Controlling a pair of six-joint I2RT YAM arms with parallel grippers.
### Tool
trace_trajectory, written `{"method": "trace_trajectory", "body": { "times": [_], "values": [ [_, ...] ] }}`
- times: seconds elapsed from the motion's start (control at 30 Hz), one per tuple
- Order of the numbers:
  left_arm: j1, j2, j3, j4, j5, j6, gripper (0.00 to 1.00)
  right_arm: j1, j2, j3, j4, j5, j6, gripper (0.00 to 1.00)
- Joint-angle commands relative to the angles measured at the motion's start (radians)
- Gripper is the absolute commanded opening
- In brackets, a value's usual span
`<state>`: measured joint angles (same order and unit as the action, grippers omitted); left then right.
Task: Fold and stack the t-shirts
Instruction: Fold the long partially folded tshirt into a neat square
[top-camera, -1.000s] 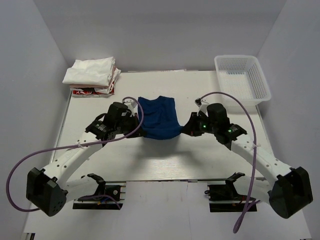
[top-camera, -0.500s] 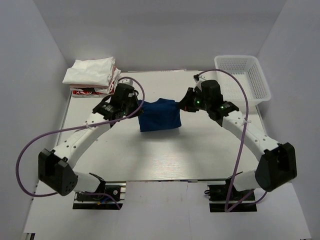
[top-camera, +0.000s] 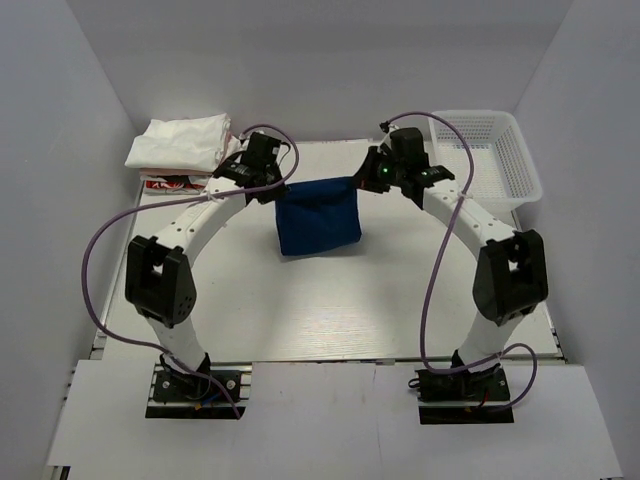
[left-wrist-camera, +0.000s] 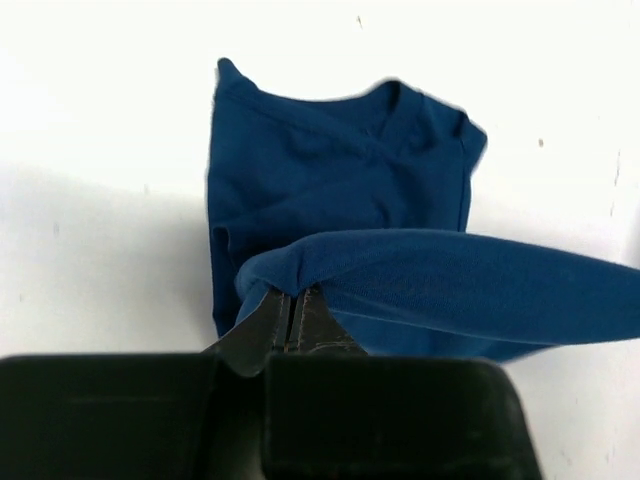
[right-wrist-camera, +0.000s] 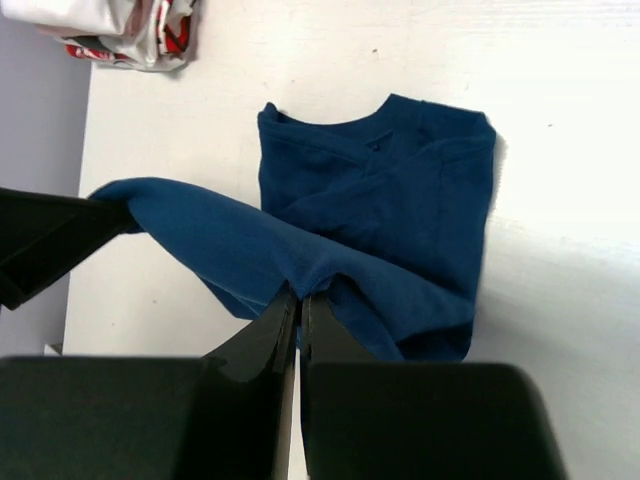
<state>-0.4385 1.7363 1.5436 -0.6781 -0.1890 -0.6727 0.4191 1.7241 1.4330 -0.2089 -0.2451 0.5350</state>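
Observation:
A navy blue t-shirt (top-camera: 317, 215) lies at the back middle of the table, its near edge lifted and carried toward the back. My left gripper (top-camera: 277, 192) is shut on the left corner of that raised edge (left-wrist-camera: 290, 268). My right gripper (top-camera: 358, 183) is shut on the right corner (right-wrist-camera: 305, 275). The raised hem stretches between the two grippers above the collar end (right-wrist-camera: 400, 170), which rests flat on the table. A stack of folded white t-shirts (top-camera: 180, 145) with a red-printed one (top-camera: 168, 183) at the bottom sits at the back left.
A white mesh basket (top-camera: 487, 155) stands at the back right corner. The grey walls close in on the left, right and back of the white table (top-camera: 330, 310). Purple cables loop from both arms.
Both grippers have carried the shirt's near edge from the table's middle toward the back, folding the shirt over itself. Both arms are now stretched far forward.

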Motion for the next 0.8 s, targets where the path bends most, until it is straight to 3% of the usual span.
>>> {"method": "trace_trajectory", "body": {
  "times": [0.0,0.3,0.47,0.77],
  "values": [
    [0.046,0.057,0.087,-0.031,-0.02,0.022,0.0,-0.014,0.076,0.119,0.02,-0.028,-0.036,0.0],
    [0.11,0.233,0.229,0.029,0.006,0.1,0.0,-0.043,0.331,0.369,-0.03,-0.069,-0.026,0.0],
    [0.119,0.339,0.331,0.066,0.098,0.16,0.0,-0.059,0.396,0.383,-0.021,0.013,0.002,0.0],
    [0.129,0.417,0.349,0.167,0.157,0.191,0.0,-0.079,0.482,0.417,-0.015,0.058,0.005,0.0]
  ]
}}
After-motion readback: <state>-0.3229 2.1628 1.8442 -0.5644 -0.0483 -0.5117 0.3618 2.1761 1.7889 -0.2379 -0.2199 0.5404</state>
